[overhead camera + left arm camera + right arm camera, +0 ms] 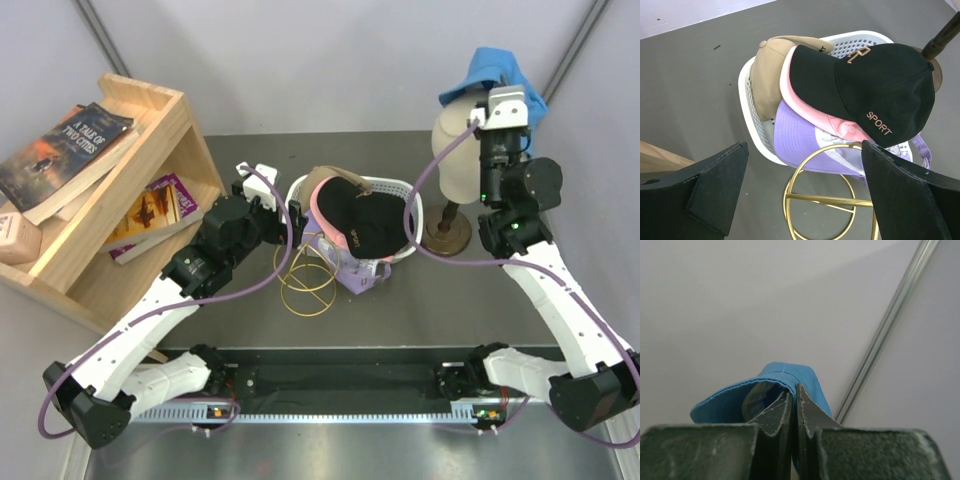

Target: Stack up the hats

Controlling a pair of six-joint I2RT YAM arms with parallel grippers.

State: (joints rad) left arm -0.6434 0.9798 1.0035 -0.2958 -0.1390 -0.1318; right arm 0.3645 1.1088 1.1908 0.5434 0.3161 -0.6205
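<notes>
A sky blue hat hangs in the air over the cream mannequin head, at the back right. My right gripper is shut on the blue hat's fabric edge; the same gripper shows under its wrist camera. In a white basket lie a black hat marked SPORT on top, a pink hat, a lavender hat and a tan hat. My left gripper is open and holds nothing, just left of the basket, over a gold wire stand.
The gold wire stand rests on the table in front of the basket. A wooden shelf with books fills the left side. The mannequin head's wooden base stands right of the basket. Purple cables loop off both arms.
</notes>
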